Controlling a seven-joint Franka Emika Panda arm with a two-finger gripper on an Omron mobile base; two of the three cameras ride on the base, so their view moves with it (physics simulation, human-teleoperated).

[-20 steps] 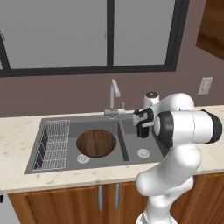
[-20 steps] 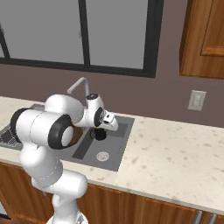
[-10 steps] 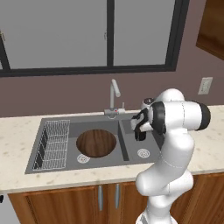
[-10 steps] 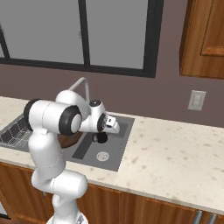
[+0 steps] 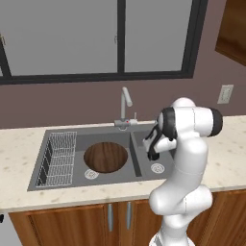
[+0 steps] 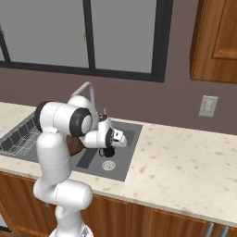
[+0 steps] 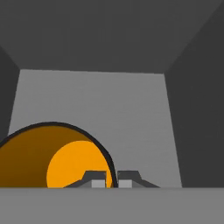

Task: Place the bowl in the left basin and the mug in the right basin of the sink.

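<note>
The mug (image 7: 52, 157) hung from the gripper (image 7: 111, 179), whose two fingers were clenched on its black rim, one finger inside against the orange-yellow wall and the other outside. In the hand view the cup's open mouth faced the camera, with the grey floor and walls of the right basin (image 7: 100, 105) beyond it. From the right base view the mug (image 6: 109, 152) was a small dark shape under the gripper (image 6: 111, 149), above the right basin (image 6: 121, 152) and clear of its round drain (image 6: 108, 165). The bowl (image 5: 106, 156) lay in the left basin (image 5: 103, 140), beside the wire rack (image 5: 57, 157). The curved faucet (image 5: 126, 105) stood behind the sink (image 5: 43, 185), which was set into a speckled counter (image 6: 185, 162) below a dark-framed window (image 5: 120, 38).
</note>
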